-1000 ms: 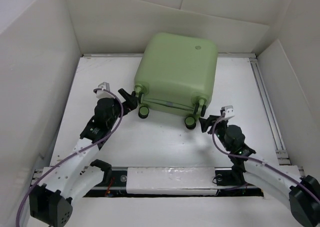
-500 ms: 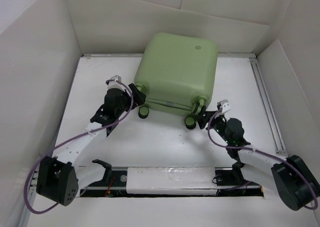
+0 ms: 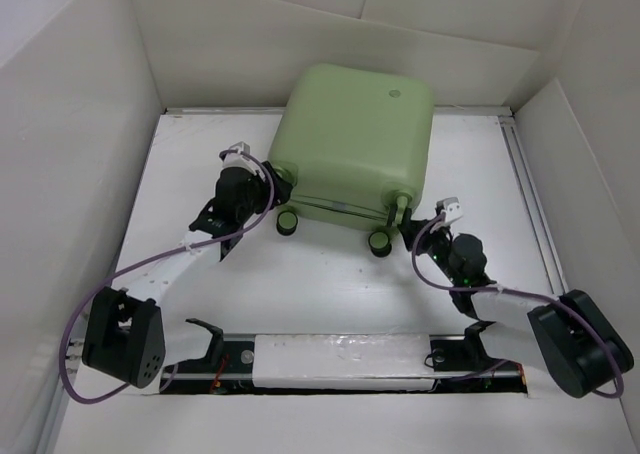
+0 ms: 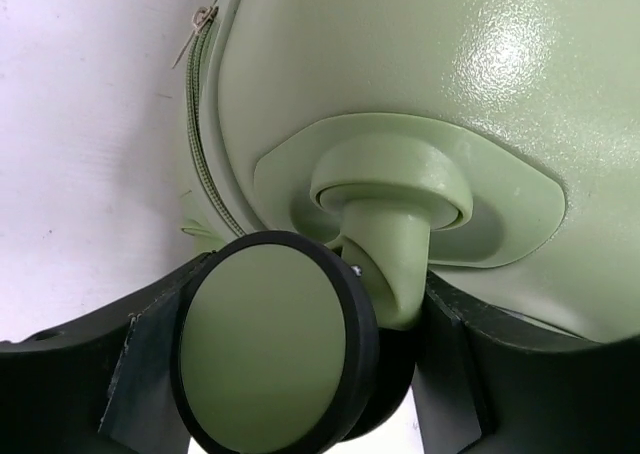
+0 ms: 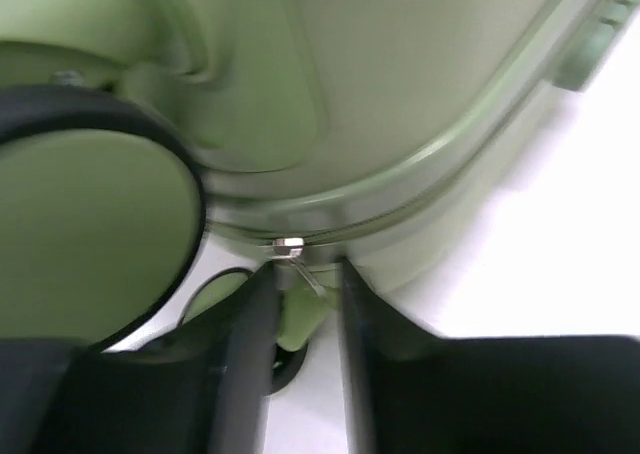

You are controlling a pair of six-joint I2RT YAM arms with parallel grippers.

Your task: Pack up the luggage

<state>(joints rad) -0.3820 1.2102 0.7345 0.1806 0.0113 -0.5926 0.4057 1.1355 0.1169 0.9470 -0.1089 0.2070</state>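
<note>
Luggage (image 3: 355,134) lies flat at the far middle of the bench (image 3: 320,289), shell shut, badge side up, wheel end toward the arm bases.

Step, my read: getting a hold on the wheel end. Nothing gets packed until the shell is open, so this looks like repositioning or bracing ahead of unzipping.

- Left pincer (image 3: 272,189) is at the near-left corner. In the wrist view its fingers (image 4: 470,374) flank a corner wheel (image 4: 270,344) and its stem. Can't tell whether it's clenched on them or just straddling.
- Right pincer (image 3: 415,232) is at the near-right corner, under the shell edge. Wrist view is blurred: the seam and what looks like a zip pull (image 5: 290,246) sit between the jaws, with another wheel (image 5: 90,234) just to the left. Grip or no grip, can't tell.

Next move calls for a confirmed hold on both sides before any pull. A wheel swivels on its stem, so a one-sided tug would likely yaw the case.

Room:
- Far edge of the case is near the back wall (image 3: 300,44), so there is little room that way.
- Side walls and the right rail (image 3: 525,189) are well apart from the case.
- Open bench lies between the wheels and the arm bases, which makes toward the bases the easy direction.
</note>
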